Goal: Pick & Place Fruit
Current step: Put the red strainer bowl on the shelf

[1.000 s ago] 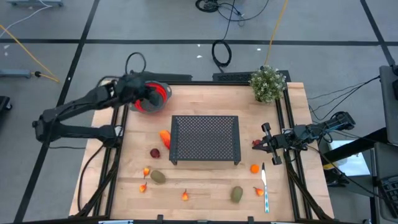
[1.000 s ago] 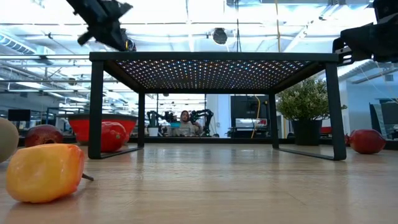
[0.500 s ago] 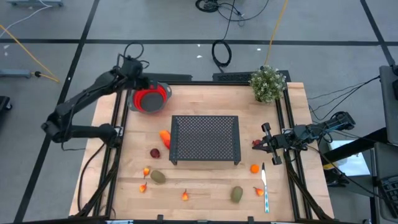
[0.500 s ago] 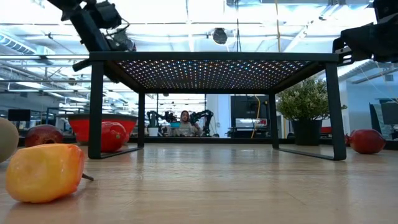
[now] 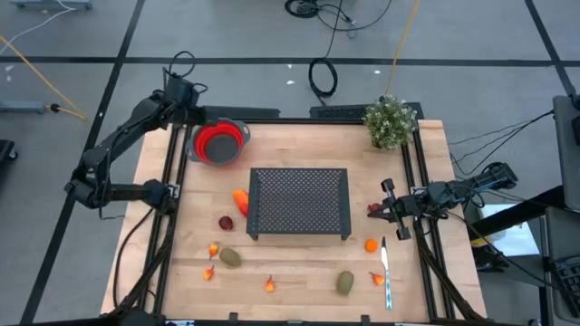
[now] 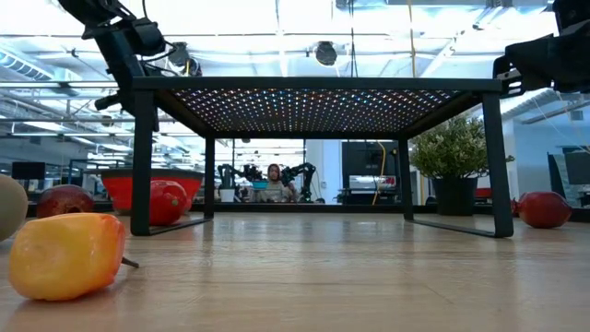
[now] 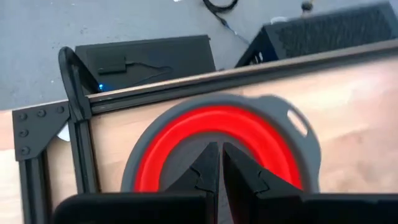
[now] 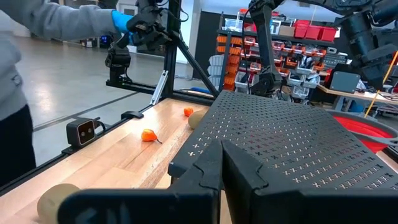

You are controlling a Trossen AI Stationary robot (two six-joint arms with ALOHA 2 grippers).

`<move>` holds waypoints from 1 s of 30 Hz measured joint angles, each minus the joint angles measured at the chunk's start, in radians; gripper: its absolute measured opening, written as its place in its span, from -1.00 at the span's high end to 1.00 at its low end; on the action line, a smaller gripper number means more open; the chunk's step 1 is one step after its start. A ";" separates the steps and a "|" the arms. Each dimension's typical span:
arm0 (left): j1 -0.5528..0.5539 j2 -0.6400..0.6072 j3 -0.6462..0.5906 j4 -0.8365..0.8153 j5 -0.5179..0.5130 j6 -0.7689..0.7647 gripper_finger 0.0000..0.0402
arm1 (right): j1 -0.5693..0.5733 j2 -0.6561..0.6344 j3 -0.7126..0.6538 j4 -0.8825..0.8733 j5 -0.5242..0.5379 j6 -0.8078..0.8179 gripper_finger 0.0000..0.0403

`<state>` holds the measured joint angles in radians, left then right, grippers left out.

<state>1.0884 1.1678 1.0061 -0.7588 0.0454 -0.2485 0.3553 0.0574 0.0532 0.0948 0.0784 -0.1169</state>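
Observation:
Toy fruit lies on the wooden table: a long orange piece (image 5: 240,199), a dark red round one (image 5: 226,223), two brownish-green ovals (image 5: 231,258) (image 5: 345,282) and several small orange bits such as one (image 5: 371,244). My left gripper (image 5: 193,113) (image 7: 219,149) is shut with nothing in it. It hangs over the far left rim of the red bowl (image 5: 220,142) (image 7: 211,124). My right gripper (image 5: 381,210) (image 8: 222,146) is shut and level at the table's right side, by the black mesh rack (image 5: 299,204). A small red fruit (image 5: 373,207) lies beneath its tip.
A potted plant (image 5: 391,122) stands at the far right corner. A silver utensil with a blue handle (image 5: 386,272) lies near the front right. The rack covers the table's middle. A person with a blue glove (image 8: 121,22) stands beyond the table's edge.
My left gripper has swung from above the red bowl's middle toward the table's far left corner, turning as it went; it stays shut. The bowl and the fruit have kept their places.

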 joint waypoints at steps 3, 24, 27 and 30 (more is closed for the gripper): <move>0.001 0.020 0.000 -0.005 0.003 0.042 0.91 | 0.000 0.000 0.000 -0.001 0.000 0.000 1.00; 0.070 0.192 0.000 0.058 -0.020 0.139 0.90 | 0.000 0.000 0.000 -0.002 0.000 0.000 1.00; 0.070 0.192 0.000 0.060 -0.019 0.152 0.87 | 0.000 0.000 0.000 -0.002 0.000 0.000 1.00; 0.070 0.192 0.000 0.059 -0.017 0.158 0.76 | 0.000 0.000 0.000 -0.002 0.000 0.000 1.00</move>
<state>1.1584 1.3594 1.0058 -0.6998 0.0280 -0.0902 0.3553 0.0570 0.0536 0.0929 0.0784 -0.1169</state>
